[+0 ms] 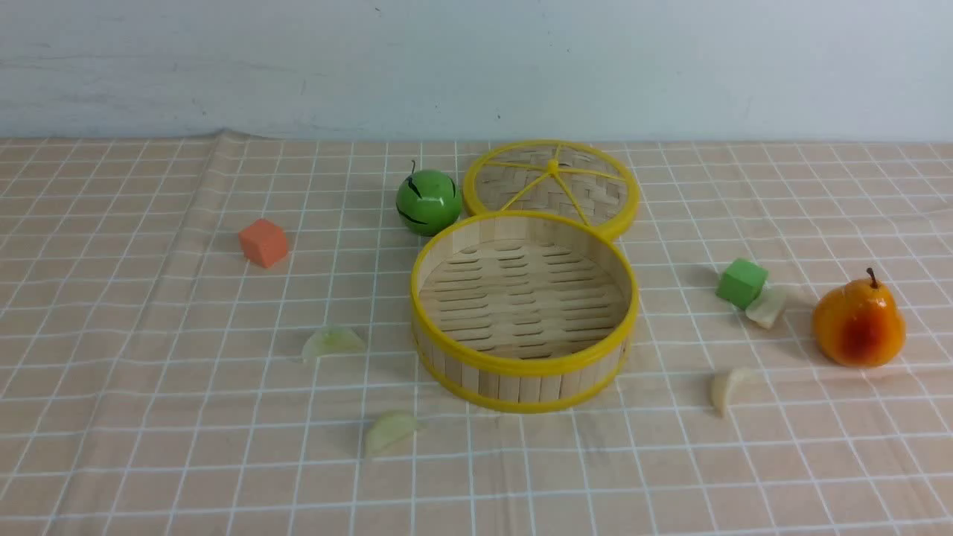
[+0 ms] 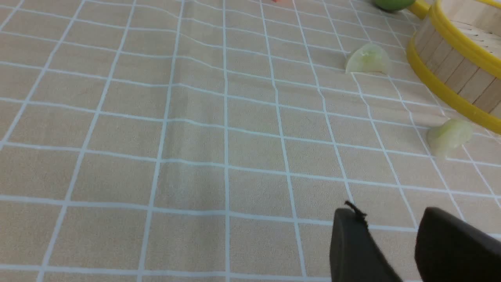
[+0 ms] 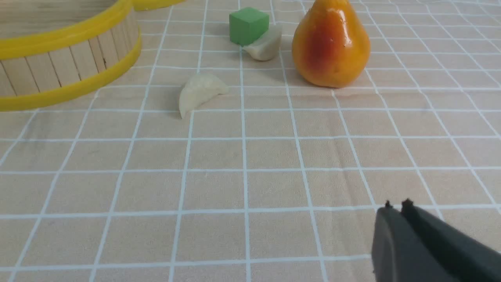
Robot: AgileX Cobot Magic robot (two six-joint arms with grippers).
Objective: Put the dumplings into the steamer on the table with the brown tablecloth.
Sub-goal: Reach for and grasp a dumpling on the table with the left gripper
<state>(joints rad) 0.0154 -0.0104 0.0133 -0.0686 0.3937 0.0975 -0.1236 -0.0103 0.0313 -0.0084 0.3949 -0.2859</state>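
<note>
Left gripper (image 2: pixel 387 213): fingers apart, nothing between them, low over the brown tablecloth (image 1: pixel 149 387) that covers the table (image 1: pixel 74 484). Right gripper (image 3: pixel 397 205): tips pressed together, nothing held, also low over the cloth. Neither arm shows in the front view. Steamer (image 1: pixel 521 366) stands upright near the middle of the table, open top. All four dumplings lie on the cloth outside it. Far-left dumpling (image 1: pixel 333 342) is to the left of the steamer, near it but apart. Near-left dumpling (image 1: pixel 391 430) lies in front of the steamer's left edge, close to the wall but not touching; the left wrist view shows both of these ahead of the open fingers. Near-right dumpling (image 1: pixel 728 387) lies alone to the right of the steamer. Far-right dumpling (image 1: pixel 767 305) rests against the green cube (image 1: pixel 741 281), touching it, with the pear (image 1: pixel 858 320) upright just beside on the right. Woven lid (image 1: pixel 551 179) lies flat directly behind the steamer, its near edge hidden by the steamer's rear rim. Green striped ball (image 1: pixel 428 201) sits just left of the lid. Orange cube (image 1: pixel 263 242) sits well apart on the left.
</note>
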